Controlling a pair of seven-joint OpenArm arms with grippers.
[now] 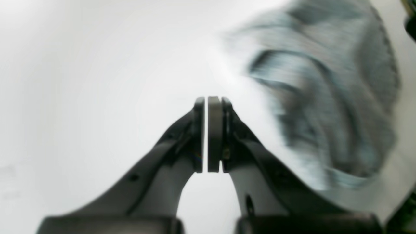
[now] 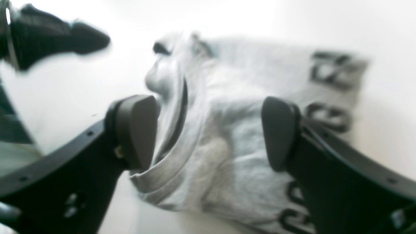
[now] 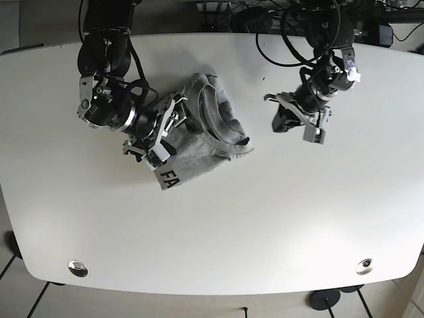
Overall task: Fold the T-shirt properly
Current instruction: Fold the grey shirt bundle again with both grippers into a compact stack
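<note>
Base view alone takes in the whole white table (image 3: pixel 265 218): the grey T-shirt (image 3: pixel 205 129) lies bunched and partly folded on its upper middle, with black lettering showing at its lower edge. The right gripper (image 3: pixel 165 129) sits over the shirt's lettered side, its arm covering part of the cloth. The left gripper (image 3: pixel 281 119) is well apart from the shirt, over bare table. Two round metal fittings sit near the table's front edge, one (image 3: pixel 78 267) at the left corner and one (image 3: pixel 364 266) at the right.

Right wrist view shows what the base view cannot: the right gripper (image 2: pixel 208 133) has its fingers (image 2: pixel 136 130) spread wide, with the T-shirt (image 2: pixel 227 146) and its ribbed collar lying between and below them; whether the pads touch the cloth cannot be told through the blur. The other arm's dark tip appears at the upper left.

Left wrist view shows the left gripper (image 1: pixel 208 133) with its pads pressed nearly together and nothing between them, the T-shirt (image 1: pixel 325 97) blurred off to one side
</note>
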